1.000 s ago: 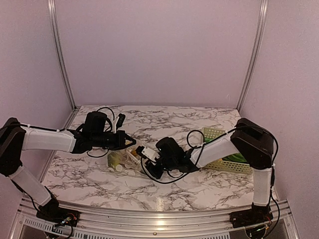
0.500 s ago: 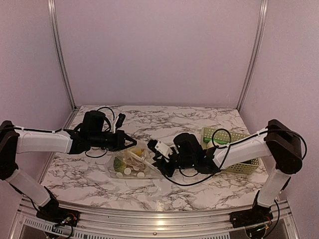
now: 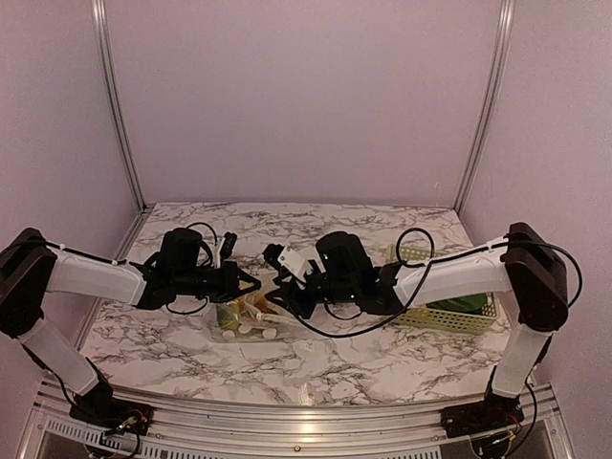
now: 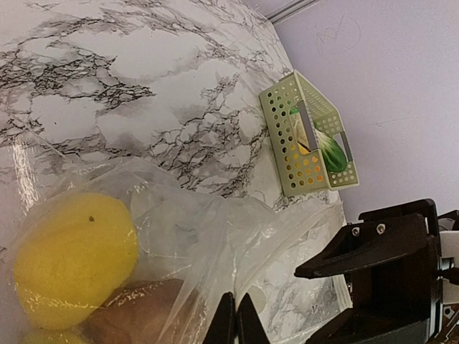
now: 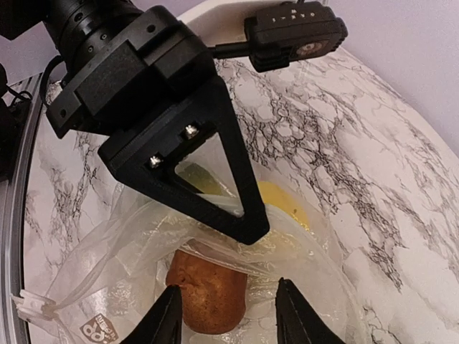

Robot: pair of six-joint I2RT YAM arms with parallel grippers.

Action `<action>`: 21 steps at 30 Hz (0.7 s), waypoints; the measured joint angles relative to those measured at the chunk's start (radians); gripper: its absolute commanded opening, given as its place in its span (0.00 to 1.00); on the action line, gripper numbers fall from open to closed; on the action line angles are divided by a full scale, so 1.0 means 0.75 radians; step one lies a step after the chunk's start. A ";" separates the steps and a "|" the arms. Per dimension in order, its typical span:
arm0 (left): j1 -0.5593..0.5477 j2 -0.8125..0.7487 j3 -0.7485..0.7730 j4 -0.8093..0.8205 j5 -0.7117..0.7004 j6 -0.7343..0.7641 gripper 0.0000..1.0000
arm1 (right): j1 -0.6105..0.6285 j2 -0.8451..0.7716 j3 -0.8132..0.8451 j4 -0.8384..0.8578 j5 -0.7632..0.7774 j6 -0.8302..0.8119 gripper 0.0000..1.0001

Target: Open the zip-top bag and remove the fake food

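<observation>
The zip-top bag point(image 3: 251, 321) lies on the marble between the two arms, clear and crumpled. My left gripper point(image 4: 235, 320) is shut on a fold of its film at the mouth point(image 5: 179, 143). Fake food shows through the plastic: a yellow piece point(image 4: 72, 251) and a brown piece point(image 5: 208, 290). My right gripper point(image 5: 228, 319) hovers open just above the bag, its fingers point(image 5: 163, 321) standing either side of the brown piece without touching it. In the top view the two grippers meet over the bag, left point(image 3: 249, 283) and right point(image 3: 279, 289).
A pale yellow-green lattice basket point(image 3: 449, 316) stands at the right, behind my right forearm, with a green leafy piece point(image 4: 331, 154) and something yellow in it. The bag's white zip strip point(image 5: 32, 308) trails at the near left of the right wrist view.
My right gripper has risen, ending above the bag mouth beside the left gripper. The left gripper has kept its pinch and sunk slightly, and the bag has shifted with it.
</observation>
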 measured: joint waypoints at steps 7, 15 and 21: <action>0.019 0.030 -0.063 0.114 0.021 -0.054 0.00 | 0.007 0.115 0.043 -0.029 -0.023 -0.023 0.40; 0.021 0.047 -0.072 0.176 0.035 -0.073 0.00 | 0.009 0.212 0.049 -0.024 -0.020 -0.037 0.51; 0.021 0.064 -0.072 0.196 0.039 -0.077 0.00 | 0.009 0.305 0.101 -0.022 -0.014 -0.033 0.71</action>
